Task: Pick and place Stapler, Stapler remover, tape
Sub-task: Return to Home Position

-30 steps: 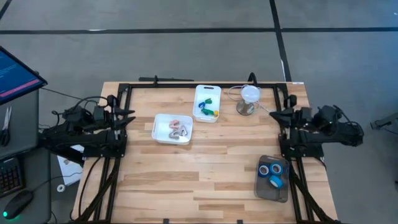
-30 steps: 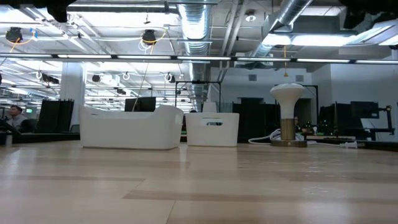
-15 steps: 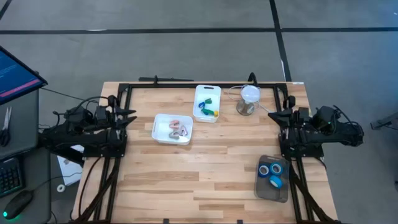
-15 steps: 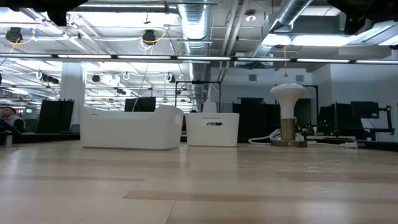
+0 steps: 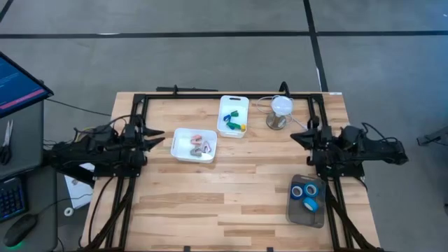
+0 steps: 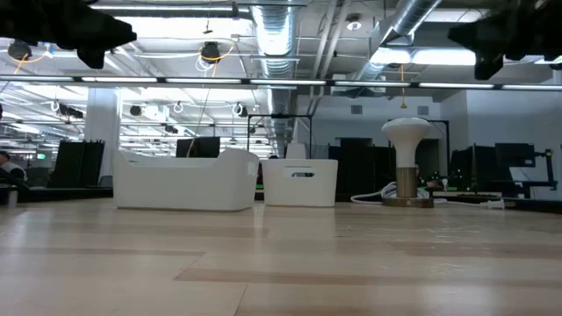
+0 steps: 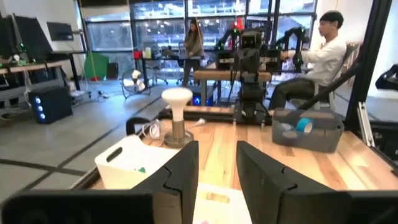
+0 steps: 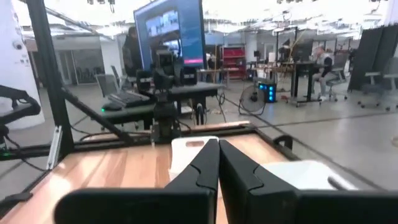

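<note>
Three tape rolls (image 5: 307,195) lie in a dark bin (image 5: 297,214) by the right edge of the bench (image 5: 231,189). The left gripper (image 5: 160,136) hangs above the left side, fingers apart (a narrow gap). The right gripper (image 5: 294,136) hangs above the right side, fingers together.

Tabletop (image 5: 231,189), mine, pale wood planks. Carries directly:
- one white tub (image 5: 175,145), left of centre
- a second white tub (image 5: 222,112), at the far edge
- a white-domed lamp (image 5: 281,112), just beside the second tub
- a dark see-through bin (image 5: 292,210), at the right near corner
</note>
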### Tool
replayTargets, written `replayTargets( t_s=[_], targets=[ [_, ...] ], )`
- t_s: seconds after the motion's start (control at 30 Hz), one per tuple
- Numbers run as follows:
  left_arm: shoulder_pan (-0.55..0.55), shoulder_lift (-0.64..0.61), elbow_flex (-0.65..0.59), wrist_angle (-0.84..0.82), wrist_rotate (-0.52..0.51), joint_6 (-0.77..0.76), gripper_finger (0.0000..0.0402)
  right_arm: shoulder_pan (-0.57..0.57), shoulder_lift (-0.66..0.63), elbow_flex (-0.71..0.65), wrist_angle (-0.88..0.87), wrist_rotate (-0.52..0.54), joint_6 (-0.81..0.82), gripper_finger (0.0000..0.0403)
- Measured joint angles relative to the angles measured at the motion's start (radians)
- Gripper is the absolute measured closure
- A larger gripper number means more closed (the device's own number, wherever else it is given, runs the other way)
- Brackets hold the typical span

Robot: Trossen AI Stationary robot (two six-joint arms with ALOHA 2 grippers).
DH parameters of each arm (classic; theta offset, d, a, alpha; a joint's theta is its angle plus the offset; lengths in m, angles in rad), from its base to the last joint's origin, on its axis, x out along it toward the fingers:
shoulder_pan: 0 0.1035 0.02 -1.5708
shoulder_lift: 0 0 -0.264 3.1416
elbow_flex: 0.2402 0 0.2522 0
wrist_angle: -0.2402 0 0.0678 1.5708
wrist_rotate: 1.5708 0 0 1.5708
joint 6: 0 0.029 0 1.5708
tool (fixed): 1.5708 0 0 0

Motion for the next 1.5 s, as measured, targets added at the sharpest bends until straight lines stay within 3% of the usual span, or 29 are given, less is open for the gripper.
replayTargets(
  t_s=[0.67,0.97,1.5],
  targets=[
    [0.0,0.0,-0.009,0.032,0.0,0.004,0.0302,0.002,0.0,-0.216,0.174,-0.006,0.066,0.0401],
    [0.0,0.0,-0.009,0.039,0.0,0.004,0.0302,0.002,-0.001,-0.217,0.146,-0.278,0.079,0.0401],
    [0.0,0.0,-0.009,0.038,0.0,0.004,0.0302,0.002,0.008,-0.217,0.125,-0.247,0.06,0.0401]
  ],
)
